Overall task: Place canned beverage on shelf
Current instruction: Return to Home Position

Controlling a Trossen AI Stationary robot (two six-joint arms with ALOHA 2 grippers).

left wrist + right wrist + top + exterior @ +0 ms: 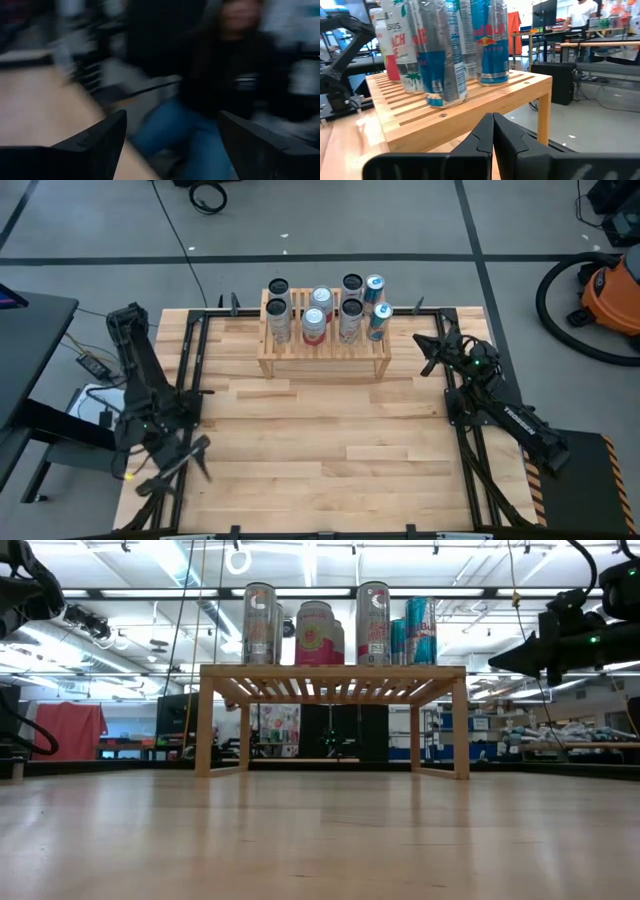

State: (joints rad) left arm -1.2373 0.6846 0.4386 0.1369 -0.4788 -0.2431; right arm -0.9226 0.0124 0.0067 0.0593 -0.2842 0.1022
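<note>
Shelf (pixel 325 352) of pale slatted wood carries eight cans (pixel 314 320), it seems; right gripper (pixel 493 117) pinched empty, left gripper (pixel 171 120) spread wide.

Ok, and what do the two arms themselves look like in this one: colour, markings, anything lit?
Both are matte black jointed arms built of slim links. The right arm carries white lettering along one link and a small green light near its wrist. The left arm shows no readable marking from above. Each ends in plain black jaws shaped as tapered wedges.
</note>
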